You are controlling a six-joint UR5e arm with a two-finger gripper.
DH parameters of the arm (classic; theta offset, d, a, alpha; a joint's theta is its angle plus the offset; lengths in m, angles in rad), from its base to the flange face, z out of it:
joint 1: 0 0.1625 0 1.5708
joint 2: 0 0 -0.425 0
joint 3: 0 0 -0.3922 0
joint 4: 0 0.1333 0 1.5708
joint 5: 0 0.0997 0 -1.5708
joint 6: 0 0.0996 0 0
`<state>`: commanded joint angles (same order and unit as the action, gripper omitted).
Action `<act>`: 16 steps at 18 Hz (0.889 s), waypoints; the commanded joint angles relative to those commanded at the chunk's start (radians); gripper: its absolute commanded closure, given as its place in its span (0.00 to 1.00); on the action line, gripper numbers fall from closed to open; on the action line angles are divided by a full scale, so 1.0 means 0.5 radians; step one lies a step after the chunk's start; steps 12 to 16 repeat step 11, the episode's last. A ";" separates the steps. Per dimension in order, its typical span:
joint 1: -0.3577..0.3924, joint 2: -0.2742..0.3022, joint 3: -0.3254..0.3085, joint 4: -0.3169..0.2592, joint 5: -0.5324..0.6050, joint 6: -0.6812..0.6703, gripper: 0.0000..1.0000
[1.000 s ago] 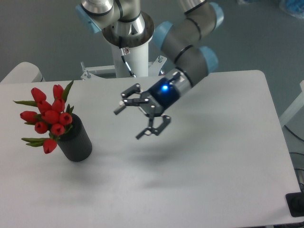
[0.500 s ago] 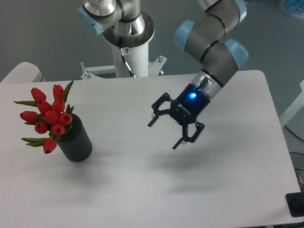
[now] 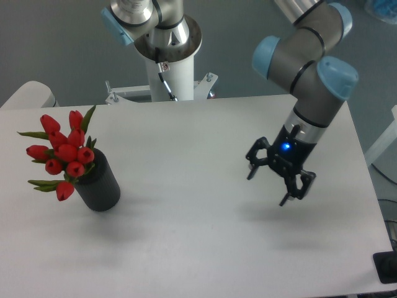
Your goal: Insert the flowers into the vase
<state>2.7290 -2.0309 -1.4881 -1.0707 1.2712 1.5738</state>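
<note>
While gripper [image 3: 270, 185] gapes empty, flowers [image 3: 63, 153] lean left from vase [image 3: 99, 185].

One fixed camera only, so no second view shares anything with it. It sits high, across the table [image 3: 186, 248] from the arm's base [image 3: 169, 68], looking down at a steep angle. Base post stands at 12 o'clock in frame; the near table edge runs along 6 o'clock. Medium distance: almost the whole tabletop fits, left edge cropped at 9 o'clock, right edge visible at 3. Vase [image 3: 99, 186] sits at 9 o'clock, gripper [image 3: 279, 179] toward 4 o'clock. Floor shows beyond the table at the top and right.
</note>
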 joint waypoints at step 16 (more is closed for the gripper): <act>-0.144 -0.258 0.221 -0.101 0.553 0.230 0.00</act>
